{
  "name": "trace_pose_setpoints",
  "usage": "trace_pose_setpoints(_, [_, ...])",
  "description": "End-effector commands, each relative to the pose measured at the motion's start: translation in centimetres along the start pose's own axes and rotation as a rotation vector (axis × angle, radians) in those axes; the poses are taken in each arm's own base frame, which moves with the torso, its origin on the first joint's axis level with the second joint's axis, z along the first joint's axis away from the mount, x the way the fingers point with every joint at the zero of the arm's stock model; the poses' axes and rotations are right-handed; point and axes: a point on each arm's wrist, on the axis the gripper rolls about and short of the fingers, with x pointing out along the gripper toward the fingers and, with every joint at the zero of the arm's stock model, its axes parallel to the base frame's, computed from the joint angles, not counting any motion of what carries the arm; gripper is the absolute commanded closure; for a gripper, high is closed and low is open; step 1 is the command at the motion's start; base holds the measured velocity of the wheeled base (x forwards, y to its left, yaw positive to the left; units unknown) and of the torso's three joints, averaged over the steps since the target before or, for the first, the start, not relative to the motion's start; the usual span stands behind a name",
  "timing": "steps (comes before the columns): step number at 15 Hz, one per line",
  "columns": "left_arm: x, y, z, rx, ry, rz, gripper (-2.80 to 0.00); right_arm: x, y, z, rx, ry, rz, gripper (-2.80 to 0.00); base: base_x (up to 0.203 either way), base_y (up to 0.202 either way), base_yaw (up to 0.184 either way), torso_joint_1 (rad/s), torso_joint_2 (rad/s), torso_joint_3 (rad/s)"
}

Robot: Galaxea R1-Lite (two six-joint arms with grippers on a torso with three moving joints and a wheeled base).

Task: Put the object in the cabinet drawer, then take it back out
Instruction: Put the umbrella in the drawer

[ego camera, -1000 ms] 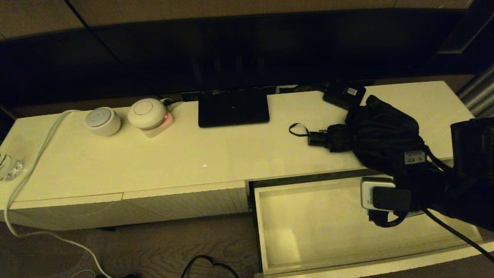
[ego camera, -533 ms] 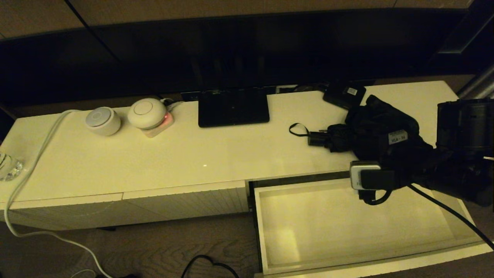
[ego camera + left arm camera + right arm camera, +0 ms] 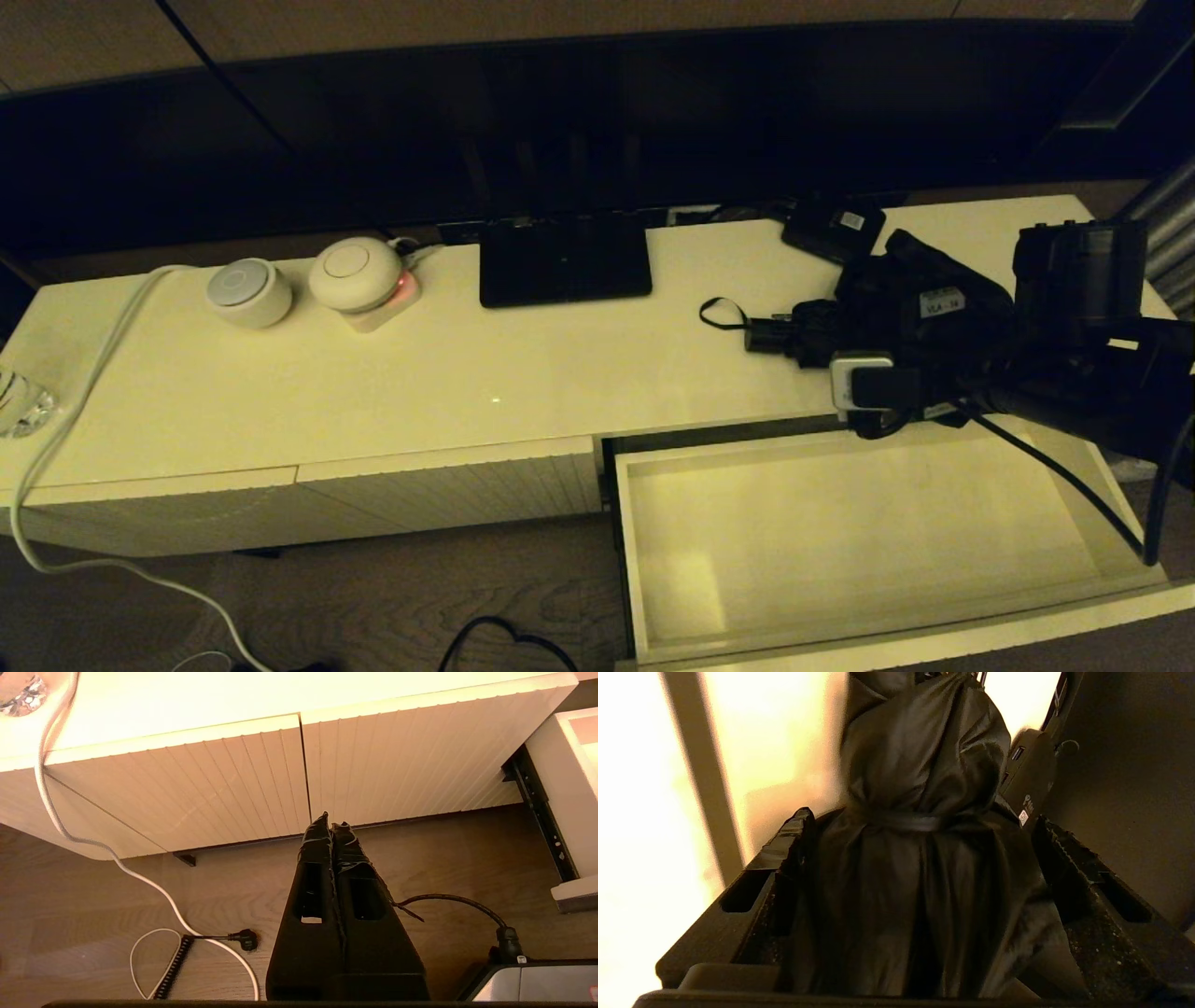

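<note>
Right gripper (image 3: 920, 868) sits over the umbrella (image 3: 896, 308) with its two fingers (image 3: 784, 858) spread wide, one on each side of the bundled canopy at the strap that cinches it; from the wrist view the fabric bulges between them, and whether the pads already press the cloth or merely flank it cannot be told. On the cabinet top (image 3: 467, 373), the umbrella lies at about three o'clock from the dark stand (image 3: 565, 257), its short handle and wrist-strap loop (image 3: 719, 313) pointing toward nine o'clock, and a small black box with a white label (image 3: 834, 227) just beyond it at twelve o'clock. The cabinet drawer (image 3: 644, 579) stands pulled out directly at six o'clock from the umbrella, its pale interior bare. As a judgement, the umbrella will handle as light but awkward: the loose canopy is soft and slick, likely to compress and slide under the pads, while the folded ribs and shaft inside give the only stiff core. Closing across the middle at the cinching strap, where the bundle is tightest, looks the surest hold; gripping baggy cloth alone risks it slipping or drooping. Left gripper (image 3: 331, 828) hangs parked low before the ribbed cabinet fronts (image 3: 233, 774), its fingers pressed together and holding nothing.
</note>
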Motion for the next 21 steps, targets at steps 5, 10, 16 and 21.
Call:
trace_pose_setpoints(5, [0.0, 0.0, -0.1, 0.001, 0.003, 0.000, 0.00, 1.6, -1.1, -0.4, 0.005, 0.075, 0.005, -2.80, 0.000, 0.000, 0.000, 0.000, 0.00, 0.000])
trace_pose_setpoints(10, [0.0, 0.0, -0.1, 0.001, 0.003, 0.000, 0.00, 1.2, -1.1, -0.3, 0.117, 0.113, 0.173, -2.80, 0.000, 0.000, 0.000, 0.000, 0.00, 0.000])
trace_pose_setpoints(16, [0.0, 0.0, -0.1, 0.001, 0.003, 0.000, 0.00, 2.5, -1.0, 0.2, 0.196, 0.137, 0.215, -2.80, 0.000, 0.000, 0.000, 0.000, 0.00, 0.000])
trace_pose_setpoints(21, [0.0, 0.0, -0.1, 0.001, 0.003, 0.000, 0.00, 3.1, -2.6, 0.6, 0.233, 0.158, 0.150, -2.80, 0.000, 0.000, 0.000, 0.000, 0.00, 0.000])
